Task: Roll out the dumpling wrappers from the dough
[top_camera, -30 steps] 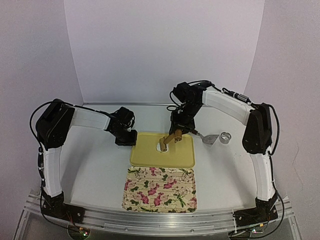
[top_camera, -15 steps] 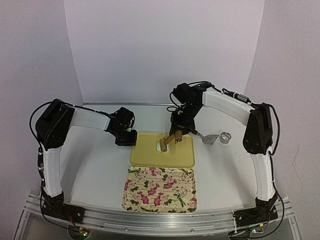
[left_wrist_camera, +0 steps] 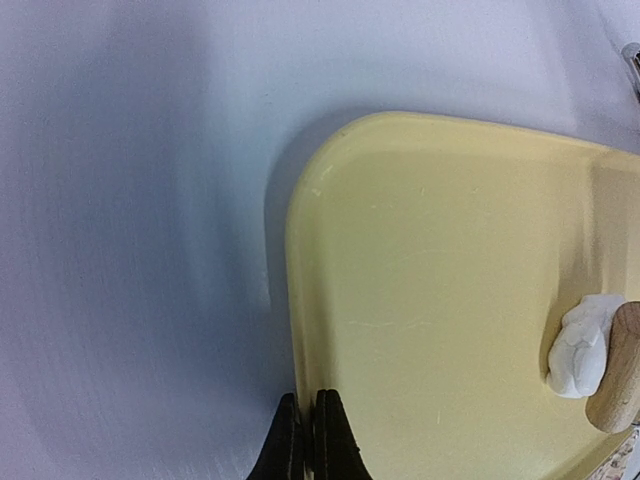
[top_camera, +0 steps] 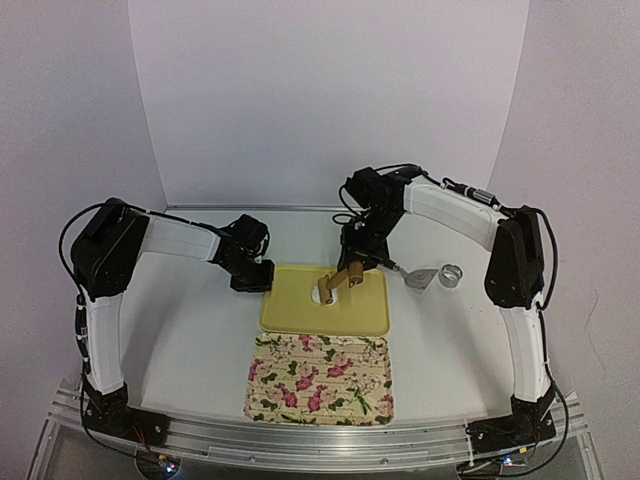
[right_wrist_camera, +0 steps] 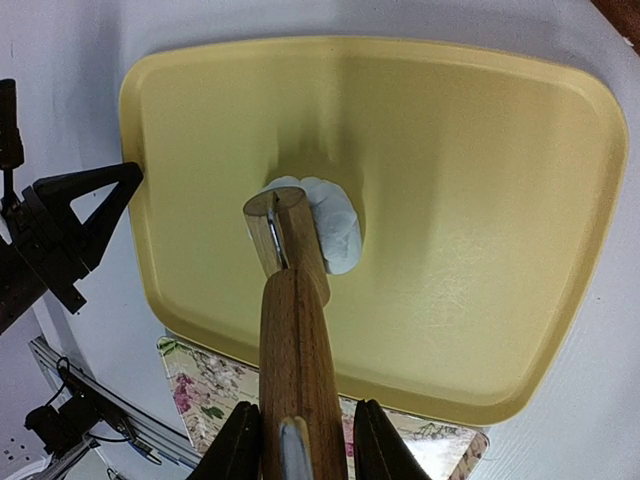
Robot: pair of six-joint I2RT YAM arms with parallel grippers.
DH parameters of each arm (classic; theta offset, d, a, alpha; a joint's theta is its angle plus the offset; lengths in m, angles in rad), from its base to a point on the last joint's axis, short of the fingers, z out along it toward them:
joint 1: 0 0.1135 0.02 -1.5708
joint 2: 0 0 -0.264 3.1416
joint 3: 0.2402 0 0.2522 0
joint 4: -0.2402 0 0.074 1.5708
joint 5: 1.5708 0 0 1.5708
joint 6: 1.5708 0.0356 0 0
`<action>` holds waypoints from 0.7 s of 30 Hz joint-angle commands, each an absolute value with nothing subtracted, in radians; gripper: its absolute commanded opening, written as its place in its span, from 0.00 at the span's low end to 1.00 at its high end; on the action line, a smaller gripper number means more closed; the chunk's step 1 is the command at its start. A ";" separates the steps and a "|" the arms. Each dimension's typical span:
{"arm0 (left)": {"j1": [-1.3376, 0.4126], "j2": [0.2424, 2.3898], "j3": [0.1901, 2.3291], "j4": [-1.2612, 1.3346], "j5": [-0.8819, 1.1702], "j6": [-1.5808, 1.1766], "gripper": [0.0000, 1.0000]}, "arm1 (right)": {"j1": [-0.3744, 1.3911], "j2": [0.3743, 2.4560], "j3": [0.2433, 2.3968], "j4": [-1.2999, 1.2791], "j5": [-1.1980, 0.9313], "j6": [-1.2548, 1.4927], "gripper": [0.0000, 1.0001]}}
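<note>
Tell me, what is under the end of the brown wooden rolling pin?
A small white lump of dough, lying on the yellow plastic tray. The brown wooden rolling pin covers part of the lump, so that part is hidden.

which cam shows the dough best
Right wrist: the dough sits close and central on the yellow tray, only partly covered by the rolling pin. Left wrist catches it at the frame edge; top external shows a tiny white speck.

Wears glossy white shells on the left arm (top_camera: pixel 185 238) and right arm (top_camera: pixel 450 208), with matte black joints, thin looping black cables and black tapered fingers (left_wrist_camera: pixel 288 447).
</note>
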State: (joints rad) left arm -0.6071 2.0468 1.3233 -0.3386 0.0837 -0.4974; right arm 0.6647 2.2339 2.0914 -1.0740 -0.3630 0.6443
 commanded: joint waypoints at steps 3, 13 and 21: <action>-0.626 2.031 1.292 -0.417 0.106 -0.497 0.00 | 0.669 2.390 2.010 -1.136 -0.215 0.640 0.00; -0.630 2.037 1.299 -0.419 0.106 -0.500 0.00 | 0.669 2.431 2.017 -1.134 -0.195 0.636 0.00; -0.631 2.039 1.301 -0.419 0.104 -0.499 0.00 | 0.668 2.453 2.022 -1.135 -0.178 0.635 0.00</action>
